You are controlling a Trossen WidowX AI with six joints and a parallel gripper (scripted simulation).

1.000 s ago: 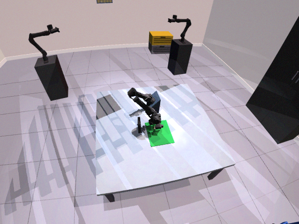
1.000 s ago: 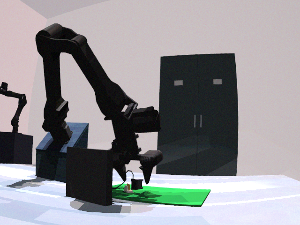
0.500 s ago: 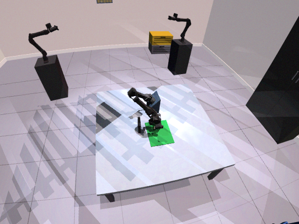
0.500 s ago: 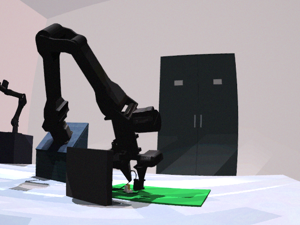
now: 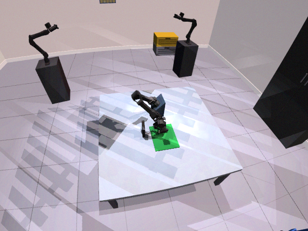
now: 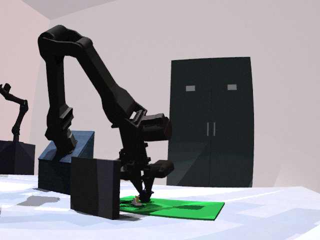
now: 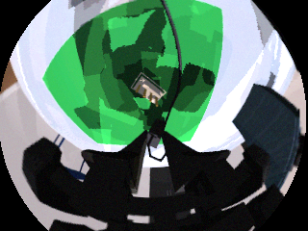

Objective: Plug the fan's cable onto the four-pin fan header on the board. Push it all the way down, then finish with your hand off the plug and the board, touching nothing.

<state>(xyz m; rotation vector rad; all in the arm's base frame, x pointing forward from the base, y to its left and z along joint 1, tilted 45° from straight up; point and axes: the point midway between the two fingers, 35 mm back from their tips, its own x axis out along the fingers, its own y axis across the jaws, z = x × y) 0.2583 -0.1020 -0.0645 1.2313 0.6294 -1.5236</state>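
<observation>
The green board [image 5: 171,143] [image 6: 204,213] [image 7: 207,29] lies flat on the table. The pale four-pin header [image 6: 136,201] [image 7: 149,89] stands on it, with its pins bare. My gripper [image 6: 146,196] [image 7: 155,133] is low over the board, right beside the header in the exterior view. Its fingertips are shut on the small black plug [image 7: 155,127], which they largely hide. The thin black cable [image 7: 179,63] runs down past the header to the plug, and a small loop shows between the fingers. The plug's lower end is hard to make out.
A dark upright slab [image 5: 143,129] [image 6: 89,187] stands beside the board, close to the header's side. A blue sloped block [image 5: 160,105] [image 6: 54,174] [image 7: 269,130] stands behind, near the arm's base. The white table [image 5: 139,173] carries them.
</observation>
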